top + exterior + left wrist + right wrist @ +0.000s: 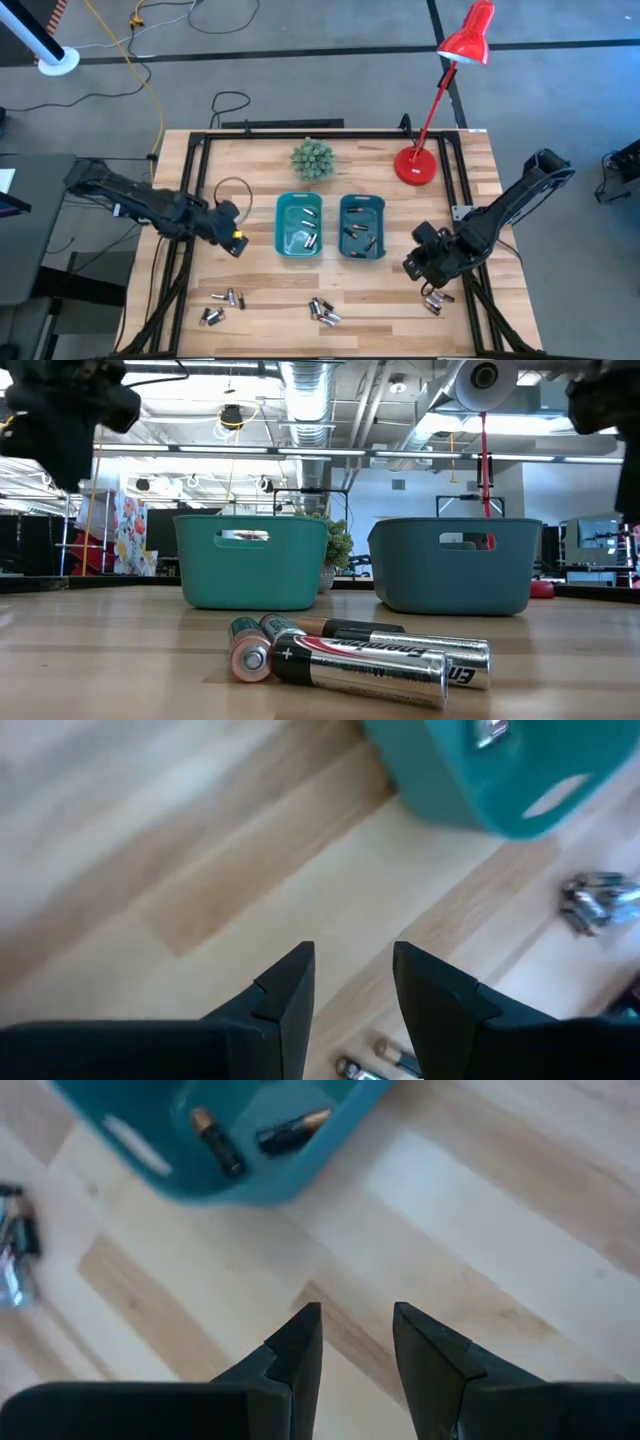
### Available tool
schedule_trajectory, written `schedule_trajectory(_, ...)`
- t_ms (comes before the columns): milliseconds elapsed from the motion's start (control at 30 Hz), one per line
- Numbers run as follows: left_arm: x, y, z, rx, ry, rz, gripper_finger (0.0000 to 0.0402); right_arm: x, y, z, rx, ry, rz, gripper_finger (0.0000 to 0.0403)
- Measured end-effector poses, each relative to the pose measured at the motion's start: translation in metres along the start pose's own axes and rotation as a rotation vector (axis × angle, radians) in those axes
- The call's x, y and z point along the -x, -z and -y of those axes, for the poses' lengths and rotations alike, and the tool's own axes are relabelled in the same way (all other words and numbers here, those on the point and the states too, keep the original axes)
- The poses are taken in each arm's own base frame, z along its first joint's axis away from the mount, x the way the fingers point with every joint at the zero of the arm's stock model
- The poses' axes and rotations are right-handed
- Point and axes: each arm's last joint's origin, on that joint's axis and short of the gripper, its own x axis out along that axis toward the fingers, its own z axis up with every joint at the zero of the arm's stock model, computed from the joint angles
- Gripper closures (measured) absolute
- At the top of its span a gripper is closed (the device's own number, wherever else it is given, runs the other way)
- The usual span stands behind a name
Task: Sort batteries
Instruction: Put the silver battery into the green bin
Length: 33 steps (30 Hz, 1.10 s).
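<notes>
Left gripper [352,985] fingers parted, empty, above bare table [200,870], right gripper [357,1345] likewise

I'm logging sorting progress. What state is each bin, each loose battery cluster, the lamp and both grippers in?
left bin: upright, batteries inside.
right bin: upright, batteries inside.
left battery cluster: loose on the table, unsorted.
middle battery cluster: loose on the table, unsorted.
right battery cluster: loose, beside the right gripper.
lamp: standing upright.
left gripper: fingers open, empty.
right gripper: fingers open, empty.
</notes>
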Motion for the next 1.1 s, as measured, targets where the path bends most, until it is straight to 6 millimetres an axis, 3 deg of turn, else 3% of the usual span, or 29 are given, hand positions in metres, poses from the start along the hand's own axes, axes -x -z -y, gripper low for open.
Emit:
schedule_trajectory(333,-0.038,0.040,0.029,0.304,-0.104,-0.075,0.0269,0.015,0.002,0.008,0.215,-0.049,-0.012,0.0262)
schedule_trajectory(600,-0.048,0.089,0.041,0.477,-0.094,-0.101,0.0269,0.024,-0.003,0.016,0.319,-0.070,-0.007,0.0262)
schedule_trajectory(800,-0.040,0.100,0.049,0.358,-0.060,-0.087,0.0269,0.029,-0.005,0.019,0.354,-0.094,-0.002,0.0262)
schedule_trajectory(1100,-0.033,0.105,0.049,-0.182,-0.062,-0.219,0.0269,0.030,-0.006,0.021,0.293,-0.088,-0.006,0.0262)
